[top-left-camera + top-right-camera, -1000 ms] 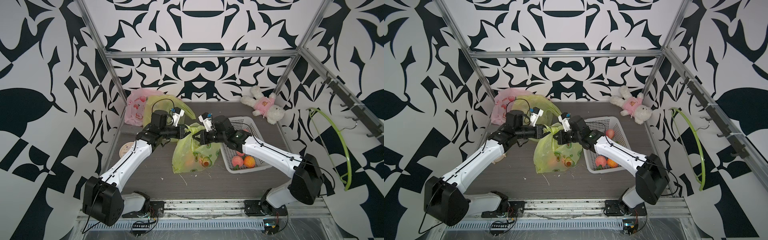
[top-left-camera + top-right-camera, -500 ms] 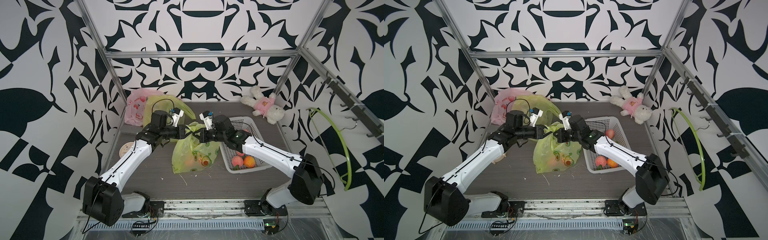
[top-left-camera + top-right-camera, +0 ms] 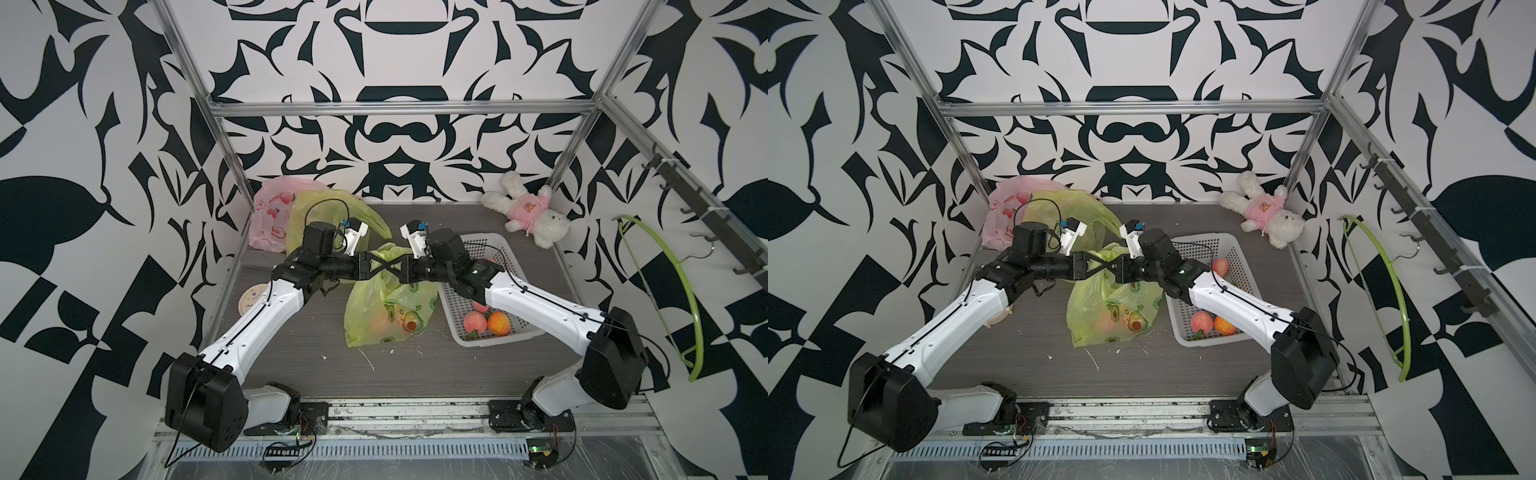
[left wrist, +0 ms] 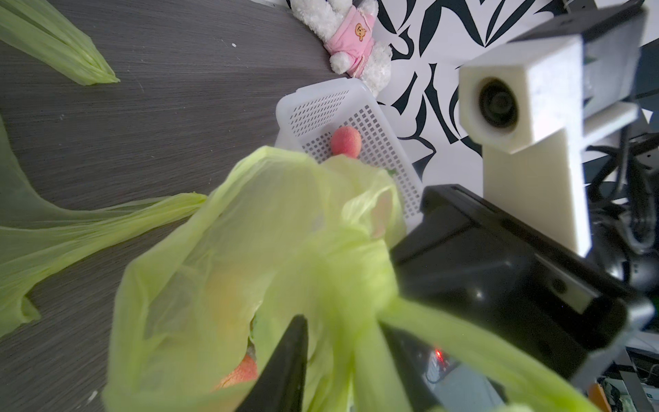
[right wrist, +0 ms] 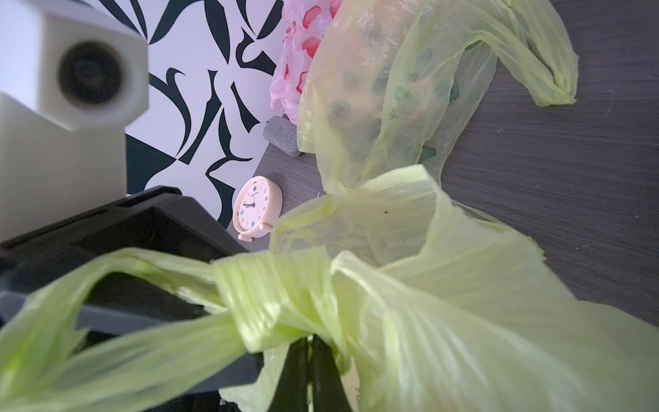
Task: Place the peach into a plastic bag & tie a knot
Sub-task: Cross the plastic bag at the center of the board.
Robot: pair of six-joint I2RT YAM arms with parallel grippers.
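Note:
A yellow-green plastic bag (image 3: 386, 307) with avocado prints lies mid-table, and the peach (image 3: 376, 326) shows orange through its film. Its handles are wound into a knot (image 5: 278, 296) at the top. My left gripper (image 3: 380, 266) and right gripper (image 3: 389, 267) meet tip to tip above the bag's neck, as both top views show. In the left wrist view the left gripper (image 4: 342, 342) is open, with a loose handle strand lying between its fingers (image 4: 285, 367). The right gripper (image 5: 310, 342) is shut on the bag's handle just under the knot.
A white basket (image 3: 498, 245) to the right holds three peaches (image 3: 476, 322) and an orange (image 3: 498, 323). A pink bag (image 3: 270, 208) and a second green bag (image 3: 316, 212) lie back left, a clock (image 3: 251, 299) at the left edge, a plush rabbit (image 3: 528, 212) back right.
The left gripper has gone from shut to open, letting go of its handle strand. The two grippers have drawn closer together over the bag's neck.

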